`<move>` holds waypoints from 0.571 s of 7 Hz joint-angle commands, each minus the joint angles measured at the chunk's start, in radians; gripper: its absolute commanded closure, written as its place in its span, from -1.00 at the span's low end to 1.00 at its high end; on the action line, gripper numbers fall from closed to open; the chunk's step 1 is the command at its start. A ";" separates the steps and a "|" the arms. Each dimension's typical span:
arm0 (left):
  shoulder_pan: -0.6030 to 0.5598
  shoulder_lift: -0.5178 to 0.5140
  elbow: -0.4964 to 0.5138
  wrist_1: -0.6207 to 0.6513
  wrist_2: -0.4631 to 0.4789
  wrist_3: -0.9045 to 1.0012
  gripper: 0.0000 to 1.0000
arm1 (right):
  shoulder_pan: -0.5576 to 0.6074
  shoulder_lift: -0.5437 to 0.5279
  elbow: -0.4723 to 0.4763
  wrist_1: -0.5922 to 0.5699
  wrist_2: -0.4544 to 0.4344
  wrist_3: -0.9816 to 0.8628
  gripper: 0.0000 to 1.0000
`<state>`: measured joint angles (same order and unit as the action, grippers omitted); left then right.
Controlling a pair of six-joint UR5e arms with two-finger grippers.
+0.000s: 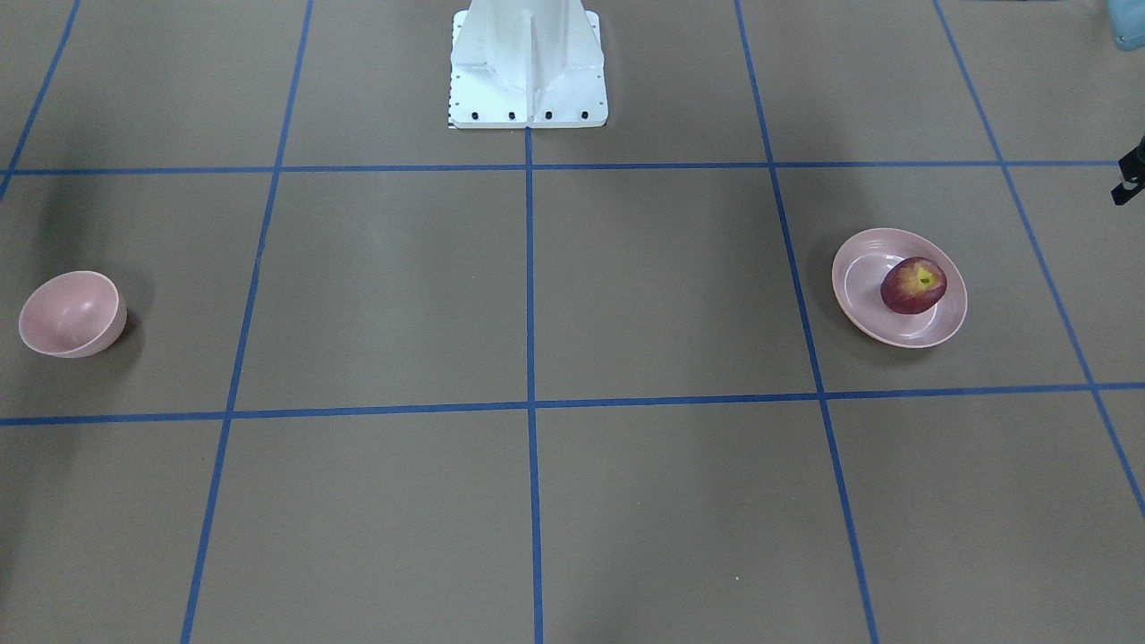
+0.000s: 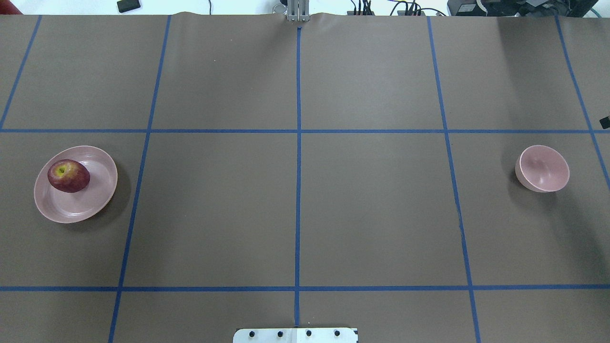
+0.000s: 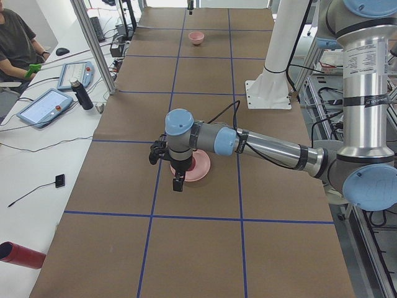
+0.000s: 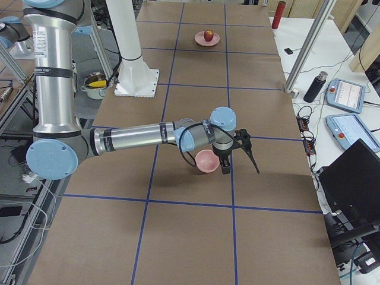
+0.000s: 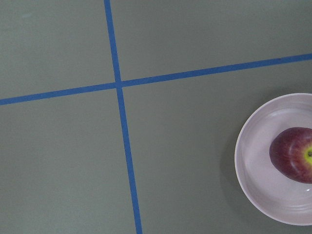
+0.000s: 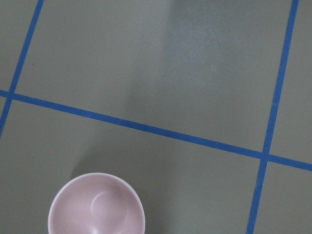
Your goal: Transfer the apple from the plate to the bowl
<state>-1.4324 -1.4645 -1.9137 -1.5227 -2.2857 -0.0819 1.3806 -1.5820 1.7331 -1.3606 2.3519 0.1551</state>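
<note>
The dark-red apple [image 2: 68, 176] lies on the pale-pink plate [image 2: 90, 202] at the table's left side; both also show in the left wrist view, the apple [image 5: 292, 155] on the plate [image 5: 253, 170]. The pink bowl [image 2: 544, 168] stands empty at the far right and shows in the right wrist view [image 6: 96, 207]. My left gripper [image 3: 178, 180] hangs beside the plate [image 3: 203, 171]. My right gripper [image 4: 221, 160] hangs beside the bowl [image 4: 206, 160]. I cannot tell whether either gripper is open or shut.
The white robot base [image 1: 528, 63] stands at the table's middle edge. Blue tape lines [image 2: 298, 190] grid the brown table. A side table with teach pendants [image 3: 46, 105], a bottle [image 3: 80, 94] and a seated operator [image 3: 15, 43] runs along the far edge.
</note>
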 commanded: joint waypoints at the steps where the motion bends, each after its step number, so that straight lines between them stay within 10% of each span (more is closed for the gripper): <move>1: 0.001 0.000 0.001 -0.002 -0.003 -0.007 -0.96 | 0.000 -0.003 0.000 0.000 0.001 -0.002 -1.00; 4: 0.003 -0.003 -0.002 -0.002 -0.003 -0.010 -0.96 | -0.002 -0.029 -0.015 0.044 -0.002 0.000 -1.00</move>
<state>-1.4303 -1.4664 -1.9156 -1.5247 -2.2892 -0.0911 1.3796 -1.5962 1.7208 -1.3387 2.3514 0.1537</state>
